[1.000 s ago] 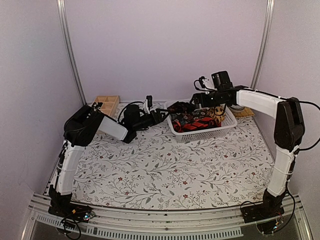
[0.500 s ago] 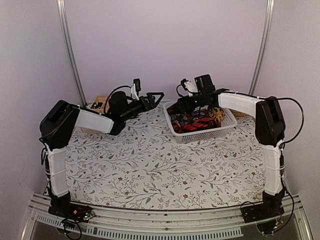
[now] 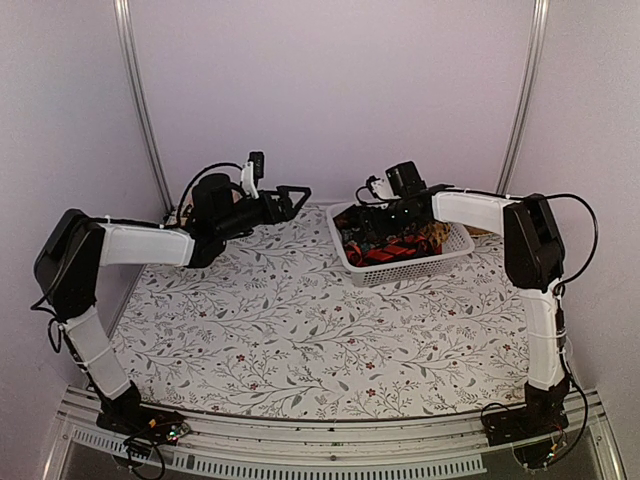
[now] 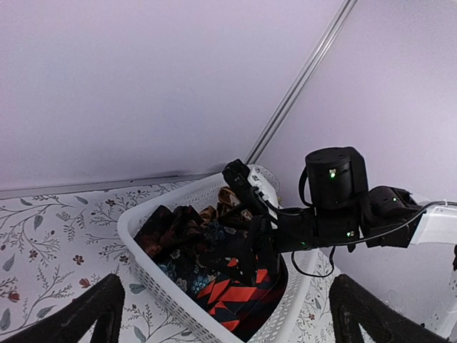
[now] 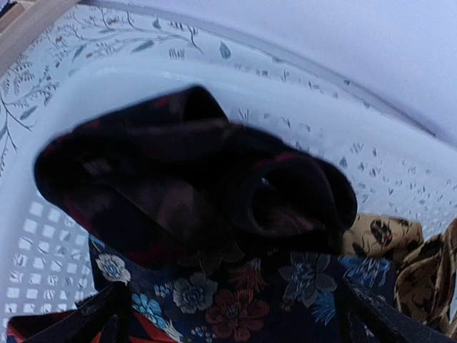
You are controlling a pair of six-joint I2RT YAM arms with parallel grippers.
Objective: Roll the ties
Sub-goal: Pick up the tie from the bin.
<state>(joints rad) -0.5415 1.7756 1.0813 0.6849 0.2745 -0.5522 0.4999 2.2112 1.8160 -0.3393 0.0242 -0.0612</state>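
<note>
Several ties lie heaped in the white mesh basket [image 3: 404, 270]: a dark maroon tie [image 5: 200, 179] on top, a navy floral tie [image 5: 243, 304], a yellow patterned tie [image 5: 396, 246] and a red-black tie [image 4: 235, 293]. My right gripper [image 3: 360, 224] is open and reaches into the basket's left end, its fingers [image 5: 86, 321] on either side of the navy floral tie, just above it [image 5: 235, 325]. My left gripper [image 3: 297, 192] is open and empty, held in the air left of the basket and pointing at it [image 4: 228, 332].
The basket [image 4: 164, 286] stands at the back right of the floral tablecloth [image 3: 300, 330]. A wooden edge [image 5: 28, 25] shows beyond the basket's left rim. The right arm [image 4: 343, 211] stretches over the basket. Walls and corner poles close in the back.
My left arm has risen higher and swung back to the left, its gripper now raised. My right gripper has moved left and down into the basket's left end.
</note>
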